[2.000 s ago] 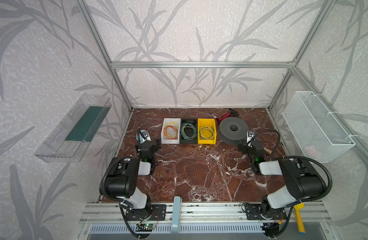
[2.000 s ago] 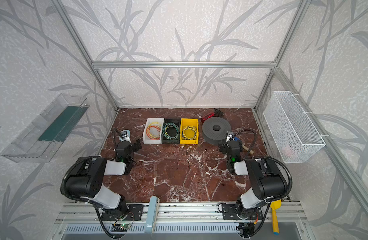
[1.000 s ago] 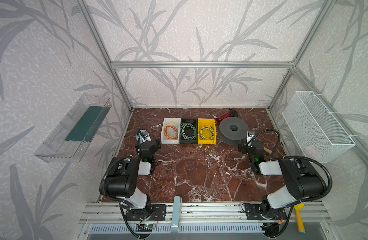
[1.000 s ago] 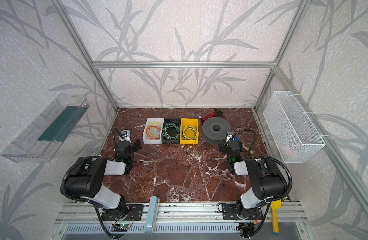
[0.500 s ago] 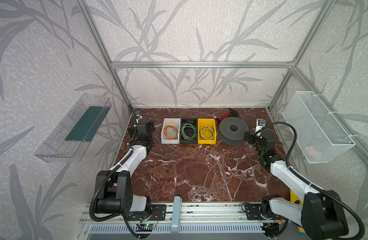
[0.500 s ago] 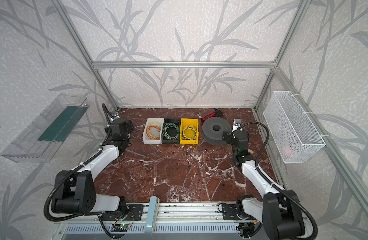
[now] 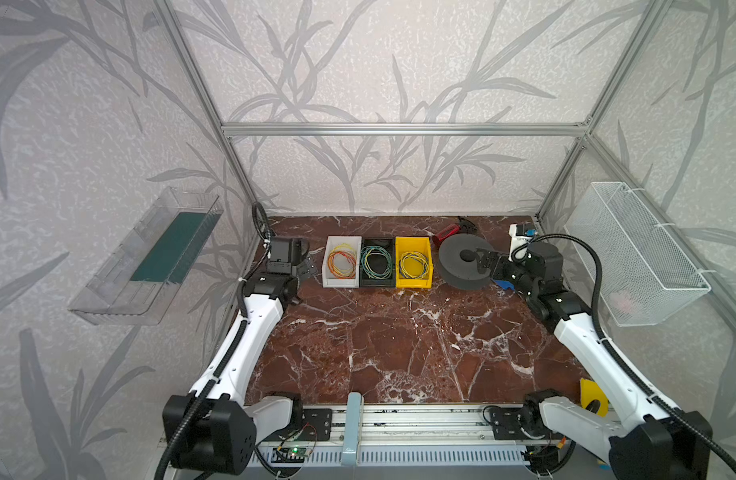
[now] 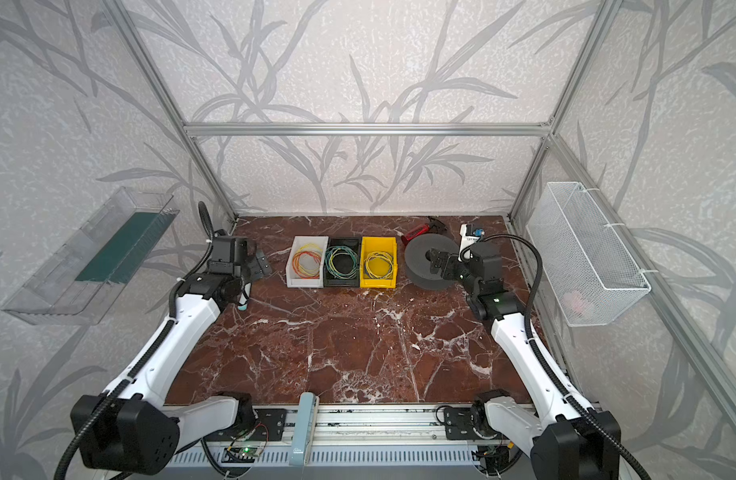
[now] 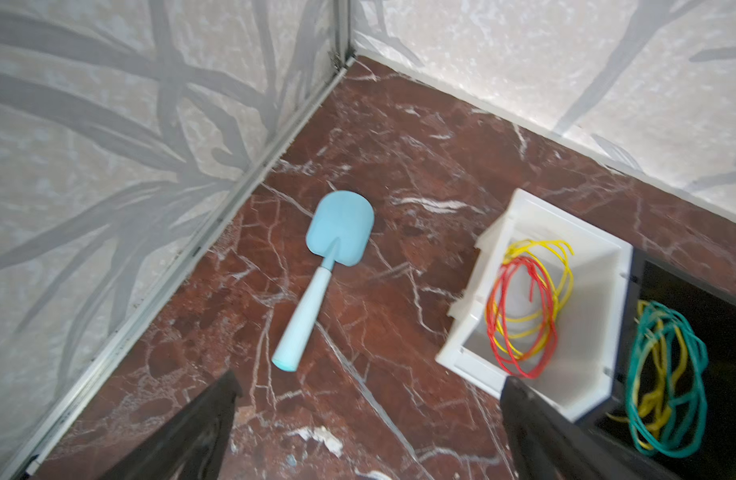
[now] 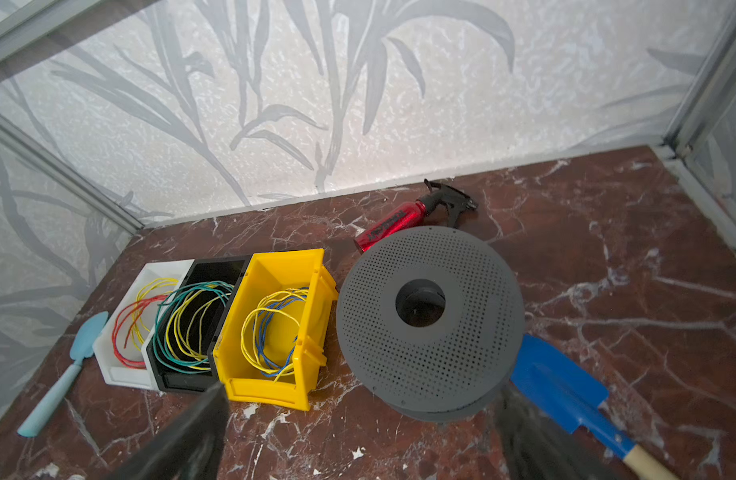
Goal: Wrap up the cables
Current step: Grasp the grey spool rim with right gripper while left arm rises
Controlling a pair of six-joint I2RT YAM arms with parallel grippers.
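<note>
Surface (image 7: 399,353): red-brown marble, with the objects along its far edge.

Grey perforated spool (image 10: 441,353): lies flat, right of the bin row and apart from it.

Right claw (image 7: 484,264): over the spool's right part in both top views. Jaws wide, nothing between them.

Left claw (image 7: 308,266): just left of the white bin (image 7: 331,283), above the surface. Jaws wide, holding nothing.

Bins: white, black bin (image 7: 376,283) and yellow bin (image 7: 414,283) stand side by side, touching, in that order from the left.

Cables (image 7: 414,265): yellow wire coiled loose inside the yellow bin, with a thin blue strand seen in the right wrist view. More yellow loops lie with red wire in the white bin and with green wire in the black bin. No claw touches any wire.

Blue shovel (image 10: 561,390): flat on the surface, blade just beside the spool.

Light blue trowel (image 9: 329,270): flat on the surface, between the white bin and the left wall.

Red spray bottle (image 10: 399,222): lying down behind the spool, by the back wall.
</note>
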